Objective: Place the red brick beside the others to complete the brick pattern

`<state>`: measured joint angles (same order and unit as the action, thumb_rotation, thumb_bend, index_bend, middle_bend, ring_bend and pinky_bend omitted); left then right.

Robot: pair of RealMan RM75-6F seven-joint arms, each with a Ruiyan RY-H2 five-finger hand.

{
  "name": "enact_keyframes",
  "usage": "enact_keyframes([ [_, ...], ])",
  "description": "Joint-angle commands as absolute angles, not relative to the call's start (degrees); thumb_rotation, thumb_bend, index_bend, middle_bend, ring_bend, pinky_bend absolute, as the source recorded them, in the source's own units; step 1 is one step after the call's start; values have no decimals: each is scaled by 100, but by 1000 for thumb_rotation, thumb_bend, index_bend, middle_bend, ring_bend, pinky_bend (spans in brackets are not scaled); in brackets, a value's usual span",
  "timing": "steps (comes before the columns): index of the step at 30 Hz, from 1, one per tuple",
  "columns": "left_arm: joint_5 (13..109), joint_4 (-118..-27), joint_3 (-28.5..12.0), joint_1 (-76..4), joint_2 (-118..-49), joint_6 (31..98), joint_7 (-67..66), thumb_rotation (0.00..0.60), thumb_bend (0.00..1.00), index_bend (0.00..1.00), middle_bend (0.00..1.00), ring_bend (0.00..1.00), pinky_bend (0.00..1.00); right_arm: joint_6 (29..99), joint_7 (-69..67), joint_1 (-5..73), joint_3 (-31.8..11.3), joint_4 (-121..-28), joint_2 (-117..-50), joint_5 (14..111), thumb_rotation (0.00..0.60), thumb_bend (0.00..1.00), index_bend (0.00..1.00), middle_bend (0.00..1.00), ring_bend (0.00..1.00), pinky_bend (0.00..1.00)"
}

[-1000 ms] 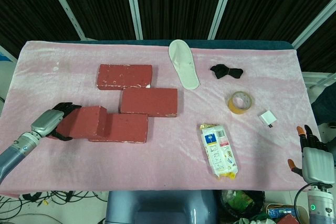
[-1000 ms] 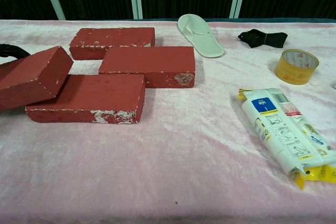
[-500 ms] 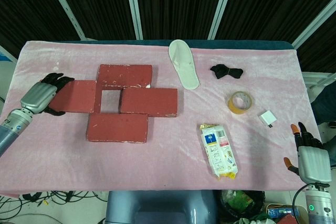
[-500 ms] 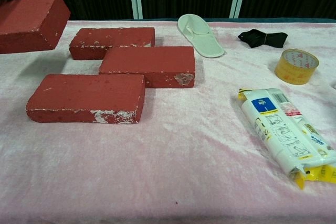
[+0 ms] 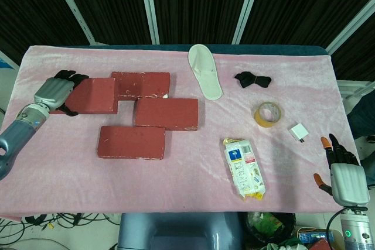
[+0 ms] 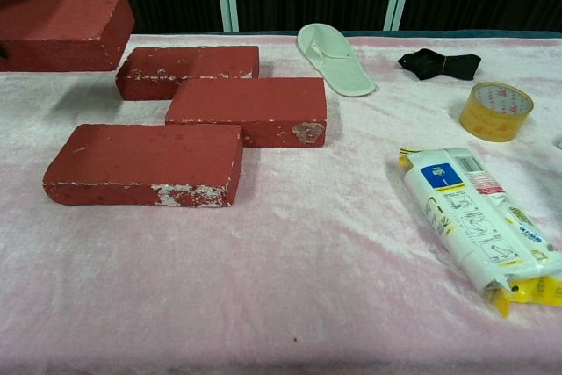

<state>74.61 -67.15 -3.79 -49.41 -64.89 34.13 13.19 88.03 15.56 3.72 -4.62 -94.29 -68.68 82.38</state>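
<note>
My left hand (image 5: 54,92) grips the left end of a red brick (image 5: 94,95) and holds it in the air at the table's left, its right end overlapping the far brick (image 5: 142,84) in the head view. In the chest view the held brick (image 6: 61,29) hangs above the cloth at the upper left, level, casting a shadow below. Two more bricks lie flat: a middle one (image 5: 167,113) and a near one (image 5: 131,141). My right hand (image 5: 341,174) stands open off the table's right front corner, fingers spread, holding nothing.
A white slipper (image 5: 204,71), a black bow (image 5: 252,79), a roll of yellow tape (image 5: 266,113), a small white plug (image 5: 299,132) and a packet of wipes (image 5: 243,167) lie on the pink cloth (image 5: 193,168) to the right of the bricks.
My left hand has carried the brick up from beside the near brick, away from me, toward the far brick. The right hand has barely moved.
</note>
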Motion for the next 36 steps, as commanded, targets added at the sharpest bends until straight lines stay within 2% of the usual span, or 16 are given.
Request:
enact_keyframes([
  [1, 7296, -6623, -450, -5063, -6663, 3209, 1210, 600, 174, 174, 193, 2, 29, 8794, 1566, 370, -473, -9433, -6866, 8215, 600, 151, 76, 10, 149, 242],
  [14, 7146, -6229, -456, -5188, -7143, 2762, 1226, 600, 174, 174, 193, 2, 29, 8768, 1653, 346, -527, -9495, -6872, 8071, 600, 151, 76, 9, 149, 242],
  [36, 7315, -5840, -421, -5280, -7578, 2535, 1253, 600, 174, 174, 193, 2, 29, 8700, 1712, 338, -569, -9561, -6852, 7940, 600, 152, 77, 9, 149, 242],
])
